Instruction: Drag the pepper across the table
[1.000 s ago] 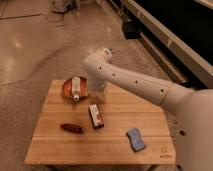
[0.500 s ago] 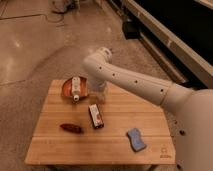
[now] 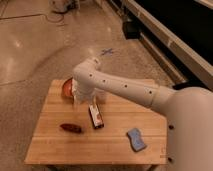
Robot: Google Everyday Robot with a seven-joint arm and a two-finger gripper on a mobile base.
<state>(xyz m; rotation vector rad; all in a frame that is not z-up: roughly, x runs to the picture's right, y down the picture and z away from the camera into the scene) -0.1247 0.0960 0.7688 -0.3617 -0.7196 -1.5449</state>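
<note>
Tool (image 3: pixel 78 100) hangs by the orange bowl (image 3: pixel 66 86), grip unreadable; set it low beside the pepper (image 3: pixel 71 128), keep your drag flat along the tabletop (image 3: pixel 112 146).

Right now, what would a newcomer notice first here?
The big white arm stretched in from the right, its gripper hanging over the far-left part of the table beside the orange-brown bowl. Then the dark red pepper lying near the front left, apart from the gripper, and the blue sponge front right.
</note>
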